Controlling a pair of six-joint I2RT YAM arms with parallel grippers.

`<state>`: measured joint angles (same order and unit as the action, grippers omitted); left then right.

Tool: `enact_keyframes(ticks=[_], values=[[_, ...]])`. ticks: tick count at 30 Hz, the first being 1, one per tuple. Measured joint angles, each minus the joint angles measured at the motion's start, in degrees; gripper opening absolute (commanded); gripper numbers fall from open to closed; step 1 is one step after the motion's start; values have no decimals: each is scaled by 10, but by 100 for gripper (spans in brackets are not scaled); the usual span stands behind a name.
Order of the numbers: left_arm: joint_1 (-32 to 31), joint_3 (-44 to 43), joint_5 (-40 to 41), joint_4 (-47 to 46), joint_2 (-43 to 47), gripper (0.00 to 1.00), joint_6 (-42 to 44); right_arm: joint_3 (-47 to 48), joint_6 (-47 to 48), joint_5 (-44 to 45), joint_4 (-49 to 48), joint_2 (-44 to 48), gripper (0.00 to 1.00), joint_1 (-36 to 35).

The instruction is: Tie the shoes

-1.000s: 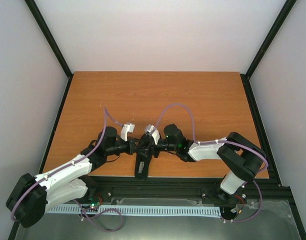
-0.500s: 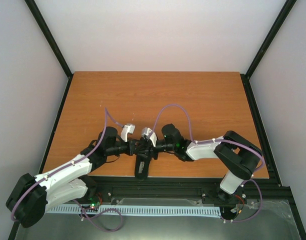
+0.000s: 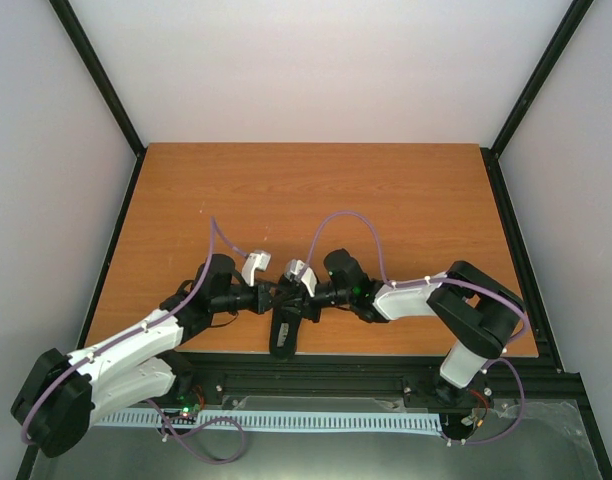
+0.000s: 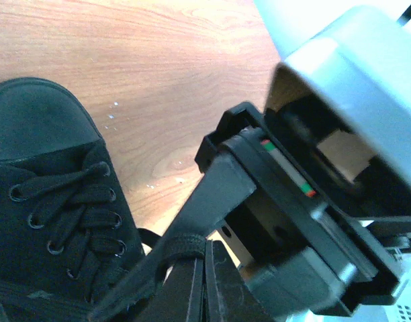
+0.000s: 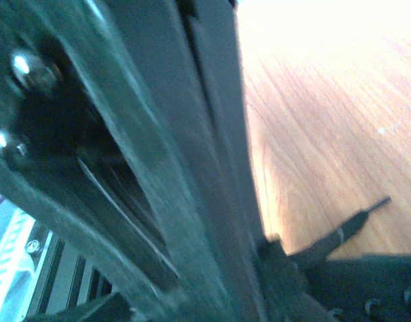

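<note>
The black shoe [image 3: 284,328] stands at the table's front edge, its toe pointing away from the arms. Both grippers meet just above its laces. In the left wrist view the shoe [image 4: 51,221] fills the lower left, its laces crossed through the eyelets. My left gripper [image 4: 205,253] is shut, and a black lace [image 4: 173,244] loops over its tip and into the seam between the fingers. My right gripper [image 3: 297,296] presses close against the left gripper [image 3: 274,297]; its wrist housing [image 4: 293,201] fills the right side. The right wrist view is blurred and hides how its jaws stand. A loose lace end [image 5: 350,227] lies on the wood.
The wooden table [image 3: 316,190] stretches back from the shoe. A black frame rail [image 3: 336,370] runs along the front edge, with upright posts at the corners. White walls close in the left, right and back sides.
My right gripper has slid a little left, tight against the left gripper over the shoe. The left arm and the shoe have stayed put.
</note>
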<state>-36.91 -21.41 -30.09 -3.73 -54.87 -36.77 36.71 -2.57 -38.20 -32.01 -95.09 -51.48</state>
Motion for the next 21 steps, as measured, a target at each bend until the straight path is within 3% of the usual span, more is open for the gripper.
enact_keyframes(ticks=[3, 13, 21], values=[[2, -1, 4, 3, 4, 1, -1, -5, -10, 7, 5, -1, 3, 2], [1, -5, 9, 8, 6, 4, 0, -20, -35, 18, -4, 11, 3, 0], [-1, -16, 43, 40, 14, 58, 28, -24, -61, 38, 26, 44, 3, -1]])
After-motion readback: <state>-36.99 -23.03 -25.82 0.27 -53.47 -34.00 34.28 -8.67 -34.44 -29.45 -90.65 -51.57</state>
